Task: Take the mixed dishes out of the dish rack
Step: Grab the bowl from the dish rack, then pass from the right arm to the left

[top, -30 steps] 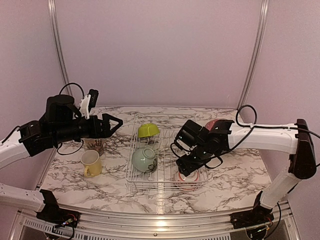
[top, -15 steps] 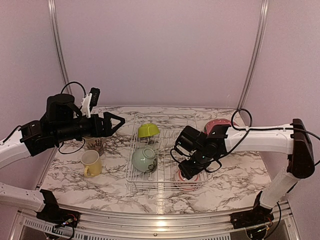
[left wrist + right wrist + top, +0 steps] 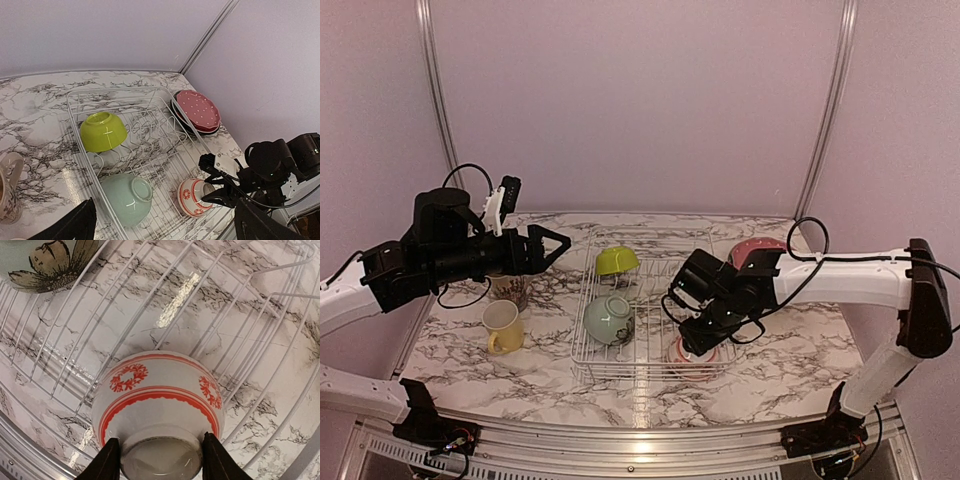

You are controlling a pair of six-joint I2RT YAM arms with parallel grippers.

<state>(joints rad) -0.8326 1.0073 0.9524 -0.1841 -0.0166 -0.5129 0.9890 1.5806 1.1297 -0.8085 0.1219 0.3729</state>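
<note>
Nearest, the upturned red-patterned white bowl (image 3: 159,395) is lodged in the white wire dish rack's (image 3: 655,290) near right corner, its foot flanked by the right gripper's (image 3: 162,462) jaws; a firm pinch cannot be told. A slip off the glazed foot is risked. Farther off, a pale-green bowl (image 3: 608,320) is seen in the rack, and the left gripper's (image 3: 556,248) jaws are spread.

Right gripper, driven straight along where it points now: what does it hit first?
The upturned foot of the overturned white ceramic bowl with red patterns. The right gripper has a finger either side of that foot, so contact looks close; depth is unclear.
</note>
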